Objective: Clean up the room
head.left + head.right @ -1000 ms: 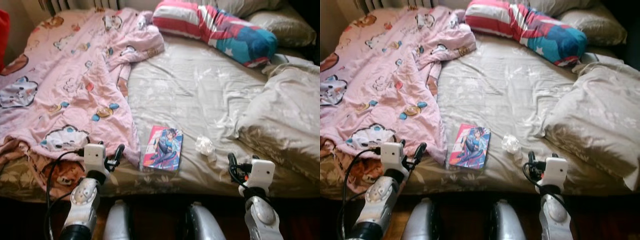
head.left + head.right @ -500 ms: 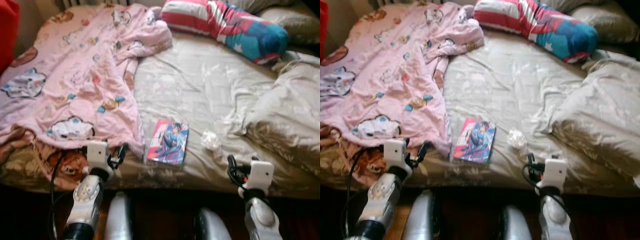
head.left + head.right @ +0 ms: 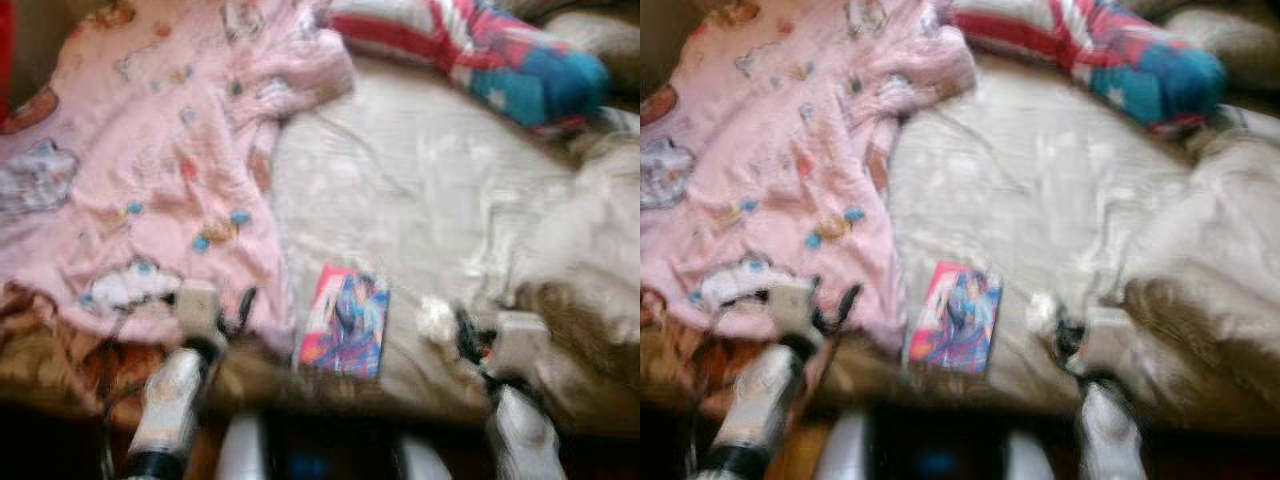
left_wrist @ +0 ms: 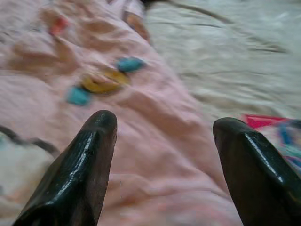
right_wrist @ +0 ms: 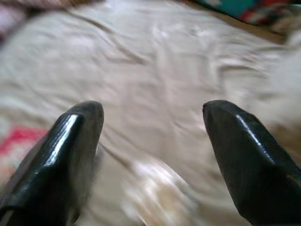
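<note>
Since half a second ago the whole head view has shifted and gone soft with blur, and the bed fills more of it, so the camera has moved: the robot appears to be closing on the bed's near edge, not moving anything on it. Nothing has been picked up, and the tidying proper is judged not yet begun.

The left gripper (image 4: 160, 165) hangs over the pink blanket (image 3: 150, 170) near the bed's front edge, its two black fingers spread wide with nothing between them. The right gripper (image 5: 153, 160) is likewise parted and empty, over the beige sheet (image 3: 400, 190) just beside the crumpled tissue (image 3: 436, 318).

Counted on the bed: one comic book (image 3: 345, 320) lying flat near the front edge, between the two grippers; one white crumpled tissue (probably paper, though the blur leaves that unsure) a little to its right; one pink cartoon blanket bunched on the left; one striped pillow (image 3: 480, 50) at the head; one beige duvet (image 3: 590, 230) heaped on the right.
</note>
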Available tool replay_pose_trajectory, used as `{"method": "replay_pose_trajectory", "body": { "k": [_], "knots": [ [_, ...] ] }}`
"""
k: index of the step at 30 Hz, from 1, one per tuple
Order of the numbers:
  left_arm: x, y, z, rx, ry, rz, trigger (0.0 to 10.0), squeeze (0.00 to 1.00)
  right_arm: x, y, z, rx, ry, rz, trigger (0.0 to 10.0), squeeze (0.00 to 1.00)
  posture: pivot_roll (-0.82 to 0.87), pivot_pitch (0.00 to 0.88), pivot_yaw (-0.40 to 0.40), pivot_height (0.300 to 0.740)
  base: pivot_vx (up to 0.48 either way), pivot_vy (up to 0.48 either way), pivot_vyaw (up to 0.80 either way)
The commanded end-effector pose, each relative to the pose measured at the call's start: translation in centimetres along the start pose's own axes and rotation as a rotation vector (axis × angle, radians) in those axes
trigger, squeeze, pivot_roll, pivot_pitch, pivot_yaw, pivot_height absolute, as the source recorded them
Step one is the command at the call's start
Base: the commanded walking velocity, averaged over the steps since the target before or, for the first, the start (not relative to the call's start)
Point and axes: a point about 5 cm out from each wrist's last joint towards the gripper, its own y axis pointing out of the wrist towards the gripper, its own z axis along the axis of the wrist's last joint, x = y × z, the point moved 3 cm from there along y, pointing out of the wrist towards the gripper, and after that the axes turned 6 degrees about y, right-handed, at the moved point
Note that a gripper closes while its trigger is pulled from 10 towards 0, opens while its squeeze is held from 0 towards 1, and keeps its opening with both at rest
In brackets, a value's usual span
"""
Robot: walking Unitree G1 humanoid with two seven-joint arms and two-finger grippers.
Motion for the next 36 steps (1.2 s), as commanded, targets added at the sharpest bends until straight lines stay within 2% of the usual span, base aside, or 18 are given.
{"method": "replay_pose_trajectory", "body": {
  "k": [1,7,15,19,25,26,28,33,36],
  "knots": [
    [1.3,0.0,-0.1,0.002,-0.023,-0.035,10.0,0.00,2.3,-1.3,-1.5,-0.064,-0.003,-0.071,10.0,0.00,0.01,0.253,-0.019,0.621,0.000,0.000,0.00],
    [1.6,-0.2,0.0,0.003,-0.027,-0.047,10.0,0.00,3.1,-0.5,-2.5,-0.155,-0.047,-0.091,10.0,0.00,0.01,0.276,-0.019,0.621,0.000,0.000,0.00],
    [2.4,-0.7,0.7,0.024,-0.030,-0.078,10.0,0.00,4.0,1.3,-2.8,-0.231,-0.010,-0.124,10.0,0.00,0.04,0.331,-0.012,0.621,0.000,0.000,0.00],
    [2.5,-0.8,0.9,0.026,-0.029,-0.085,10.0,0.00,3.8,2.0,-2.5,-0.233,0.000,-0.121,10.0,0.00,0.05,0.343,-0.011,0.621,0.000,0.000,0.00],
    [2.3,-1.3,1.3,0.030,-0.030,-0.083,10.0,0.00,2.7,3.5,-1.7,-0.233,0.011,-0.075,10.0,0.00,0.08,0.383,-0.002,0.621,0.000,0.000,0.00],
    [2.3,-1.4,1.5,0.032,-0.031,-0.084,10.0,0.00,2.6,3.7,-1.5,-0.234,0.015,-0.071,10.0,1.00,0.08,0.395,-0.001,0.621,0.000,0.000,0.00],
    [2.5,-1.8,2.0,0.035,-0.032,-0.086,10.0,0.00,2.2,4.4,-1.1,-0.235,0.023,-0.048,10.0,1.00,0.09,0.410,0.001,0.621,0.000,0.000,0.00],
    [2.1,-2.7,2.8,0.051,-0.025,-0.074,10.0,0.00,1.8,4.8,-0.7,-0.229,0.020,-0.024,10.0,1.00,0.11,0.455,0.001,0.621,0.000,0.000,0.00],
    [0.8,-3.0,5.4,0.099,-0.003,-0.043,10.0,0.00,0.6,5.6,-0.1,-0.224,0.009,0.031,10.0,1.00,0.14,0.502,0.007,0.621,0.000,0.000,0.00]
  ]
}}
